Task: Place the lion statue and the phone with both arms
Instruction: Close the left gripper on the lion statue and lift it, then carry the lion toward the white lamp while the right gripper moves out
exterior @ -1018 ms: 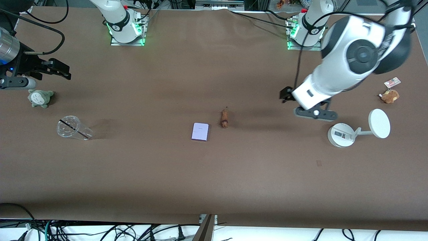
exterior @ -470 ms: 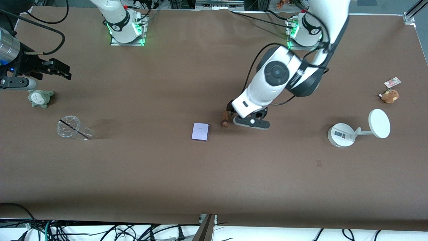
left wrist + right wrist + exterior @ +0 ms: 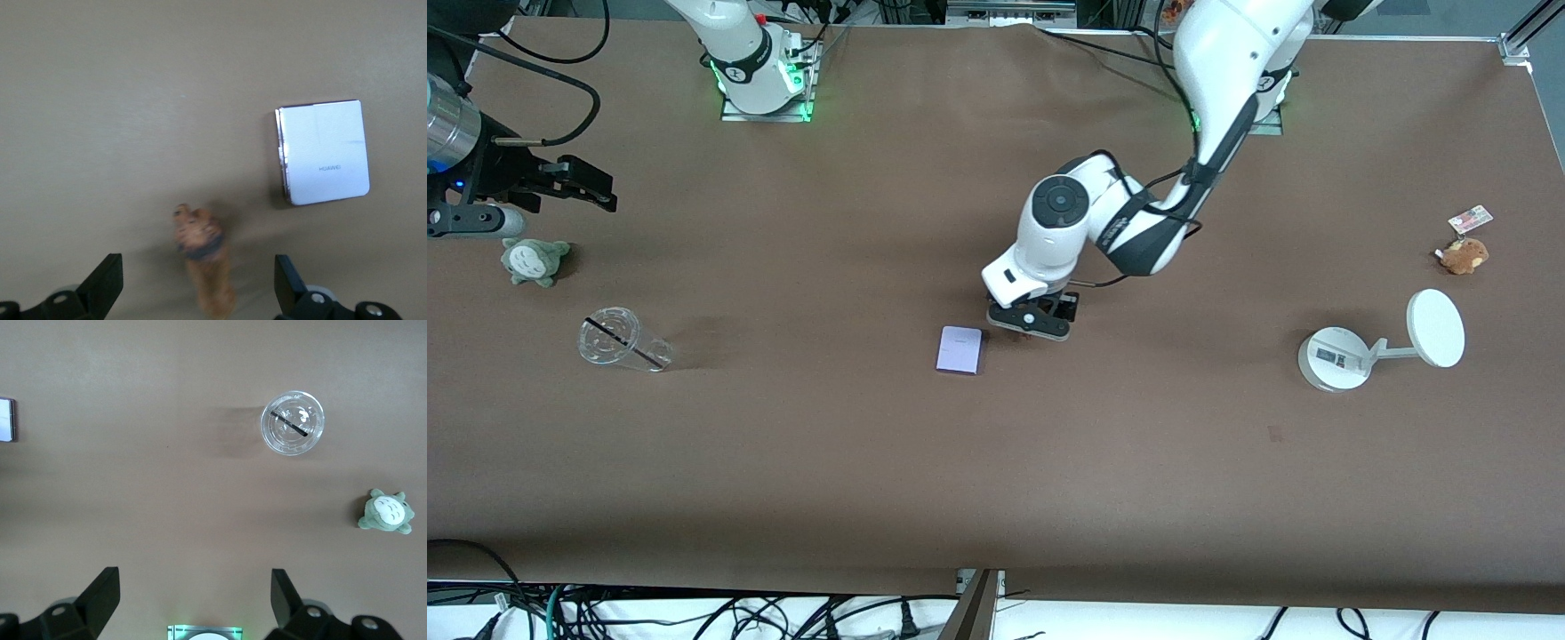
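Observation:
The lion statue (image 3: 203, 267), a slim orange-brown figurine with a darker end, lies on the table between my left gripper's spread fingers. In the front view the left gripper (image 3: 1031, 321) hides it. The left gripper (image 3: 198, 293) is open, low over the statue and holding nothing. The phone (image 3: 959, 349), a pale lavender-white rectangle, lies flat beside the statue toward the right arm's end; it also shows in the left wrist view (image 3: 323, 152). My right gripper (image 3: 594, 188) waits open and empty above the right arm's end of the table, and shows in its own view (image 3: 193, 597).
A clear cup with a straw (image 3: 618, 340) and a grey-green plush (image 3: 534, 260) lie at the right arm's end. A white round-based stand (image 3: 1334, 357) and a brown plush with a tag (image 3: 1464, 254) are at the left arm's end.
My left arm has swept from beside the white stand to the table's middle and come down over the lion statue. The right arm has not moved.

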